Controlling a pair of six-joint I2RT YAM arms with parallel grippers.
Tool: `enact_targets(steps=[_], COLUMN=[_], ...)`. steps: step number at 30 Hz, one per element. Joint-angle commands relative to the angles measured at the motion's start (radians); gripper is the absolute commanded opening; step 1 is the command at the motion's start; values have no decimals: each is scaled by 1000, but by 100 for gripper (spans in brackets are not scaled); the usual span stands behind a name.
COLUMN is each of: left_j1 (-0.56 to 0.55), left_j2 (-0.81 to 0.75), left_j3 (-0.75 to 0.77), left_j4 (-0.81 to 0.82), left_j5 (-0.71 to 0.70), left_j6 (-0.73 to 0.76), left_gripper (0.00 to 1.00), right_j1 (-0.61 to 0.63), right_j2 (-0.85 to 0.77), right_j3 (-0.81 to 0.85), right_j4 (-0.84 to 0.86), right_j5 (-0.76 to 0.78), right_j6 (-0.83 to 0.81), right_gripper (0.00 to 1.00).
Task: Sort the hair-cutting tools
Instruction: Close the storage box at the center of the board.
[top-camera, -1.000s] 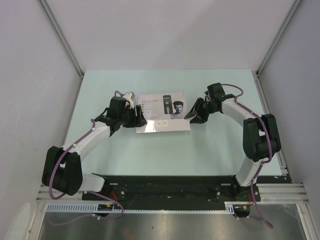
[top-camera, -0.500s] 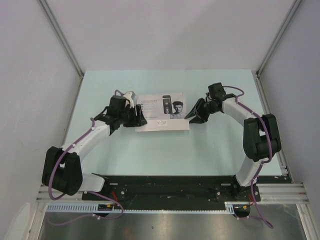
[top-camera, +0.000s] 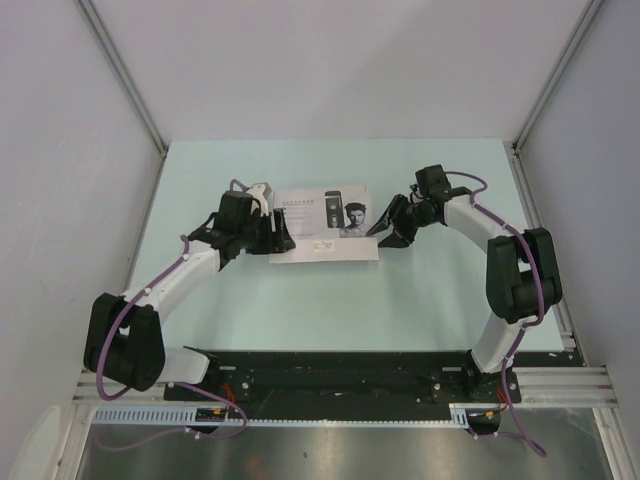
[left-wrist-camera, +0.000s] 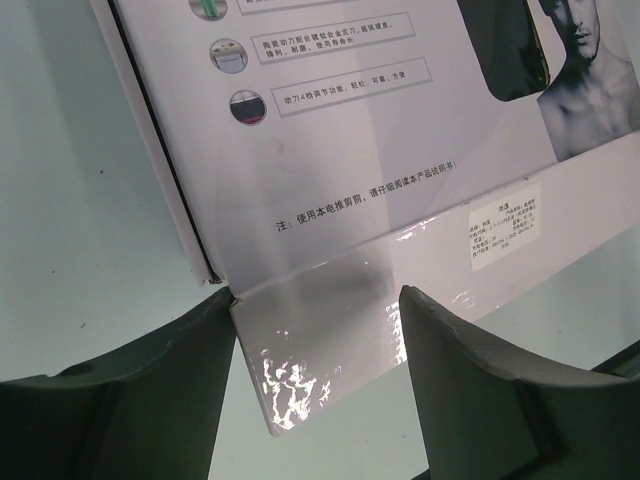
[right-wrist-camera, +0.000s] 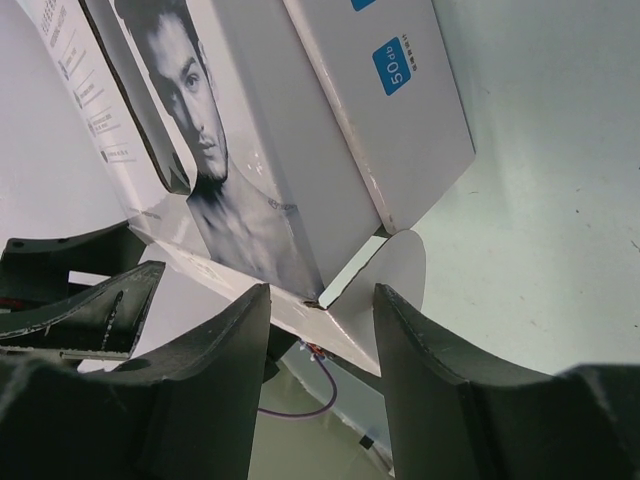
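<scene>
Since none of the hair-cutting tools can be seen anywhere on the table (top-camera: 330, 300), they are judged to be stowed inside the flat white box (top-camera: 322, 250). The step in hand is therefore taken to be the closing of that box, with the tools already packed.

On the left, the left gripper (left-wrist-camera: 315, 300) is seen released, with its fingers spread wide. The box's corner is met by one fingertip. The glossy flap (left-wrist-camera: 330, 340) of the printed lid (left-wrist-camera: 380, 130) lies across the gap between the fingers and passes behind the other tip. The flap is presented face-on to the fingers, not edge-on, so nothing is pinched.

At the far end of the box, the right gripper (right-wrist-camera: 322, 295) is likewise slack and its fingers are parted. The opposite corner of the box and its round tuck tab (right-wrist-camera: 398, 268) sit in the gap, just ahead of the tips. No contact can be made out there. Whether the lid is fully shut cannot be told.

For the next move, the thin card of the flap would need to be taken across its thickness by one gripper. The box body would need to be steadied from the other end so that the flap can be tucked in without the light box being dragged along. Only then would the box be closed.
</scene>
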Motion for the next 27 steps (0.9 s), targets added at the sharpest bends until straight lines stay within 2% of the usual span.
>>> enact_targets(steps=[1,6,12,25,27], left_j1=[-20,-20,-20,-22,-22], left_j2=[-28,-29,-34,-40,-40], left_j3=[41,34,34,36,34], left_j4=[-2,-17,-29,-43,-48], left_j5=[42,24,7,-22,-25], left_j6=[4,10,22,39,42], left_gripper=[70,74,85,86,85], right_j1=[22,25,26,36,37], right_j2=[-8,-2,1,15,18], right_j3=[44,44,44,43,44], right_j4=[21,25,26,17,17], right_j5=[-78,-78,-75,-66,-69], right_j6=[13,8,-11,-21,-22], right_gripper=[51,52,58,58,54])
